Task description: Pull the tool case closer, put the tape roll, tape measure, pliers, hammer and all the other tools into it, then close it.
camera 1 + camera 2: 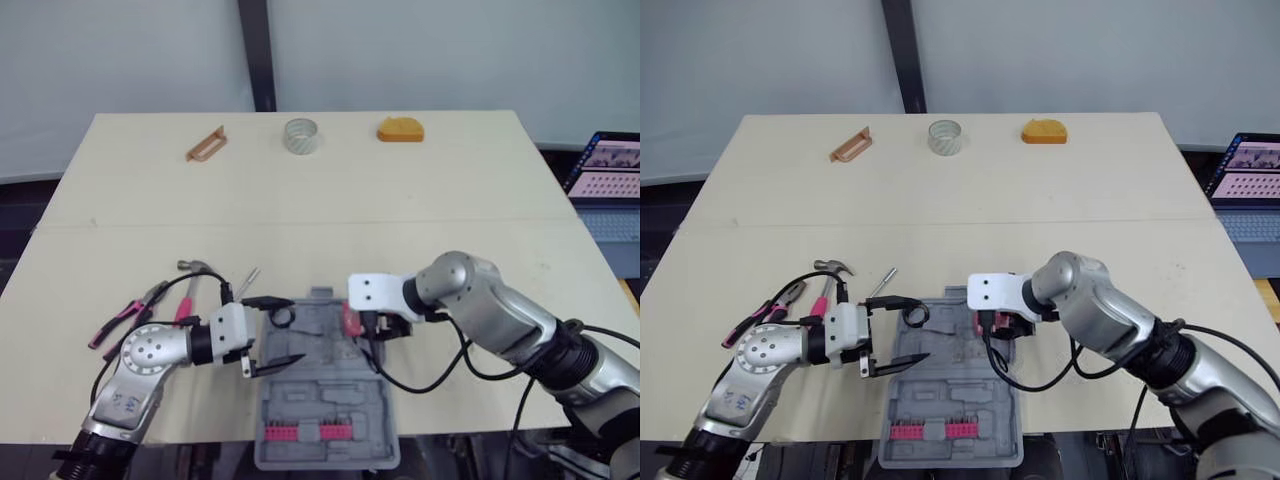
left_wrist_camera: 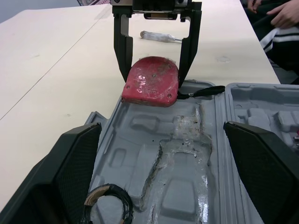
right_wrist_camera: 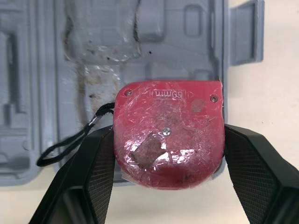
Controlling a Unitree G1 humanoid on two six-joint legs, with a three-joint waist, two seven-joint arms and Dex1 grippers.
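The grey moulded plastic tool case (image 1: pixel 325 405) is lying open on the pale beige table (image 1: pixel 420 220), with its long axis running straight away from the robot. Its near half, carrying a row of pink bits (image 1: pixel 305 432), is partly overhanging the table's near edge, while the far half is resting fully on the surface. The right gripper (image 3: pixel 169 134) is clamping the red D-shaped tape measure (image 2: pixel 150 83) by its narrow sides, above the case's right rim. The flat edge is pointing into the case, the rounded back is facing the wrist, and the black strap (image 2: pixel 205 91) is trailing over the rim. Contact with the rim cannot be judged. The left gripper (image 1: pixel 298 329) is hovering over the left side of the far half, fingers spread wide and holding nothing. The left wrist view is showing a black tape roll (image 2: pixel 110 188) seated in a recess below, which the head views reduce to a small ring. Left of the case, pink-handled pliers (image 1: pixel 128 315), a steel-headed hammer (image 1: pixel 196 267) and a slim screwdriver (image 1: pixel 248 277) are lying close together. Along the far edge, a brown handle-shaped piece (image 1: pixel 206 145), a clear tape roll (image 1: pixel 301 136) and an orange block (image 1: pixel 400 130) are sitting well apart. A wide bare band of table is separating them from the case, and a clear-handled screwdriver is lying on the surface right of the case.
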